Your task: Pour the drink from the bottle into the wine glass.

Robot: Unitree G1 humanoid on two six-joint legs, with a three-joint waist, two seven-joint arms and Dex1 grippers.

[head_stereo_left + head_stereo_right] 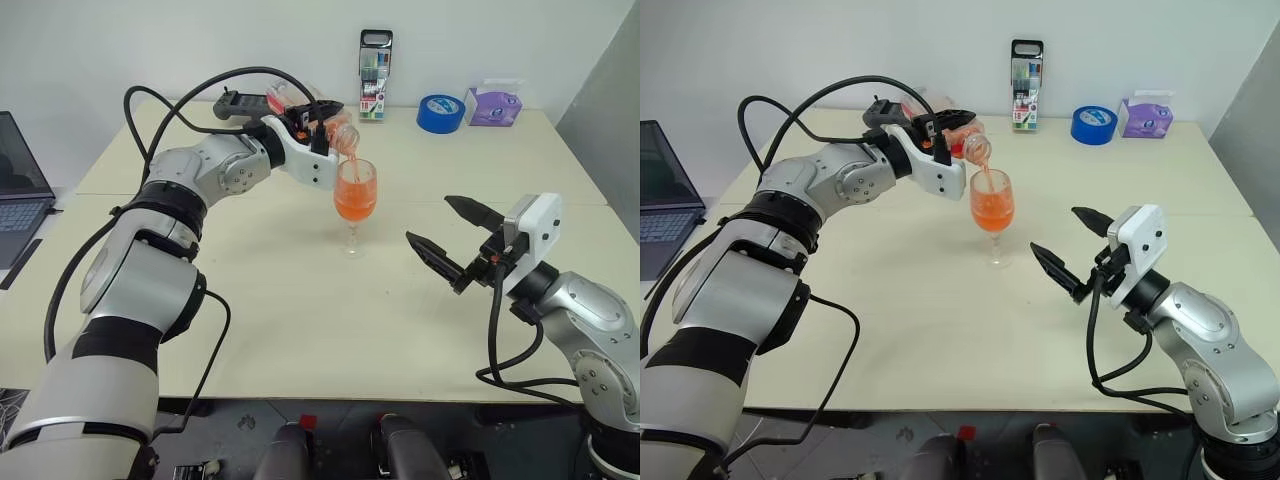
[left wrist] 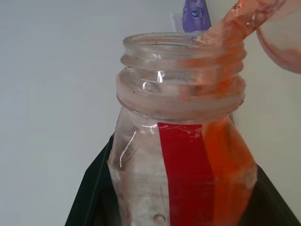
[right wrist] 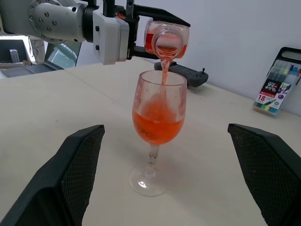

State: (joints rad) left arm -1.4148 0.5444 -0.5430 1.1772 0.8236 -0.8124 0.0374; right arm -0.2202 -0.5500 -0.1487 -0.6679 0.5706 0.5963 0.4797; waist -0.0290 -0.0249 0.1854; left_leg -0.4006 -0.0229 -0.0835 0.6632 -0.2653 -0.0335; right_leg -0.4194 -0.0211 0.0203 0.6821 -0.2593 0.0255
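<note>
My left gripper (image 1: 322,118) is shut on the bottle (image 1: 335,131), a small clear plastic one with a red label, tipped on its side over the wine glass (image 1: 355,200). A thin stream of the orange drink (image 3: 164,70) runs from the bottle's open mouth (image 2: 183,47) into the glass bowl, which holds orange liquid (image 3: 157,125) up to about half. The glass stands upright on the table's middle. My right gripper (image 1: 455,240) hovers to the right of the glass, open, with nothing between its fingers (image 3: 77,165).
At the table's far edge stand a clear marker case (image 1: 375,75), a blue tape roll (image 1: 440,112), a purple tissue pack (image 1: 494,104) and a black controller (image 1: 238,104). A laptop (image 1: 20,195) sits off the table's left side.
</note>
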